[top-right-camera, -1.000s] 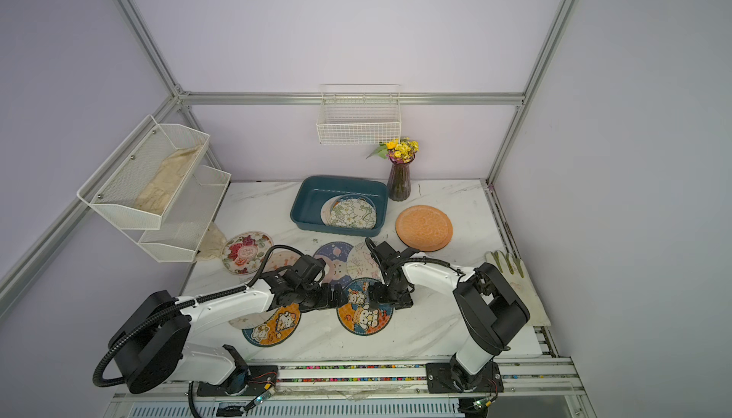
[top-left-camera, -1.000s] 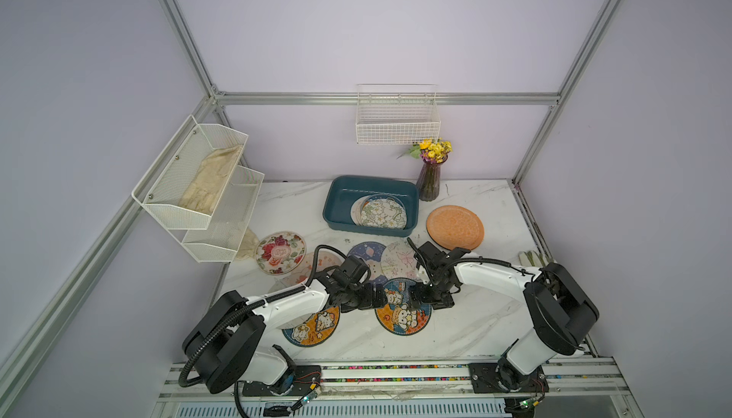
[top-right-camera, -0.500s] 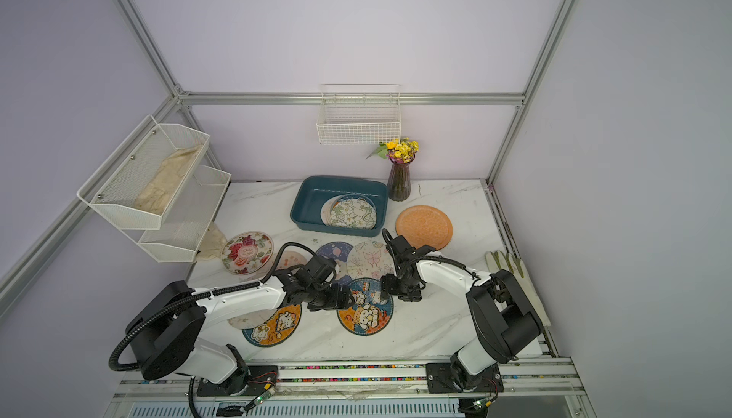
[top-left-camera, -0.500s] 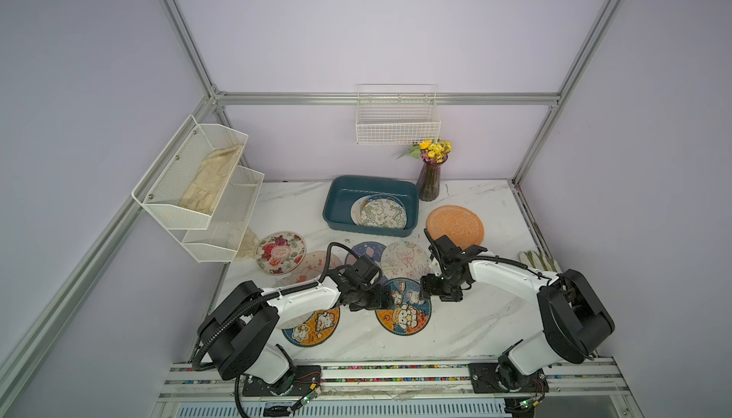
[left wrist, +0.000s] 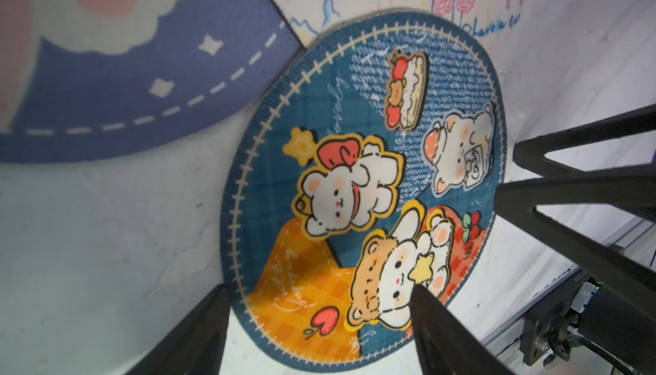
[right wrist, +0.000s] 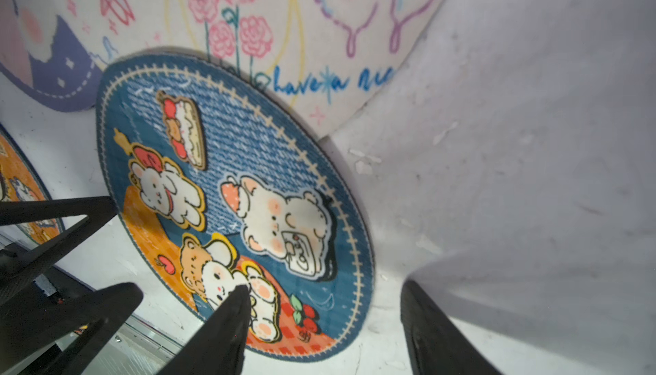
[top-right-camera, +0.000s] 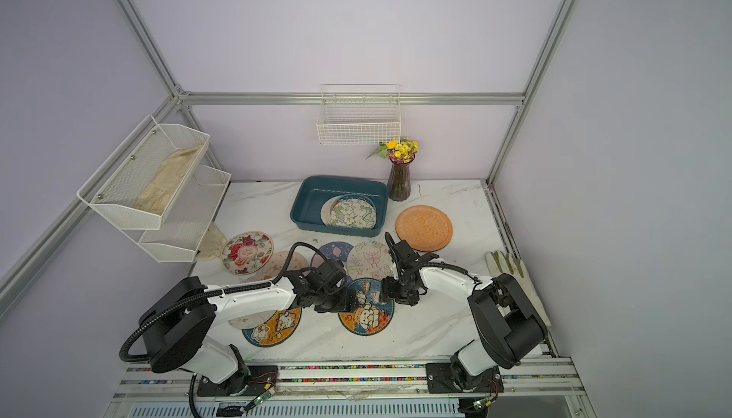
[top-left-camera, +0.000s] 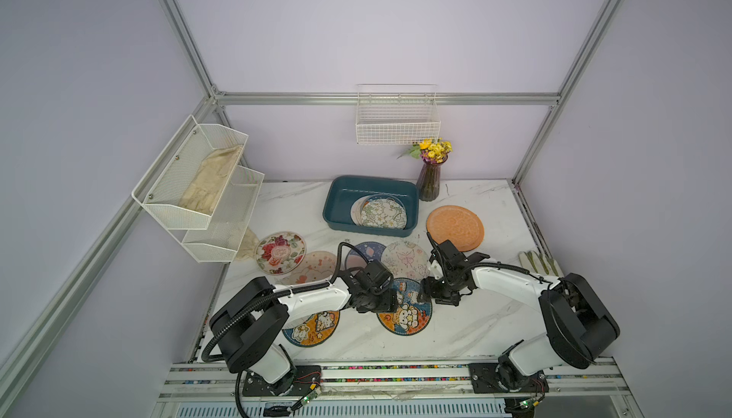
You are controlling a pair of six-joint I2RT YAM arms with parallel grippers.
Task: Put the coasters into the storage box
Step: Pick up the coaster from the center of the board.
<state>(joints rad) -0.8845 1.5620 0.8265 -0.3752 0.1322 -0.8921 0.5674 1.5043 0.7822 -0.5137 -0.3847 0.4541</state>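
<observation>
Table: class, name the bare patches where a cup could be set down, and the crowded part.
Bare: back left, between the storage box and the mesh shelf; front right, between the bear coaster and the right arm. Crowded: the middle, where coasters overlap.

Lilac walls [top-left-camera: 356,20], aluminium framing [top-left-camera: 388,98], marble tabletop [top-left-camera: 475,325] (white, grey-veined), wire basket [top-left-camera: 397,127]

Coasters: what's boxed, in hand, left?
Done: a few coasters stacked in the storage box. In hand: nothing lifted; left gripper and right gripper, both open, straddle opposite edges of the bear coaster. Left: it plus at least six on the table, including the plain orange coaster.
</observation>
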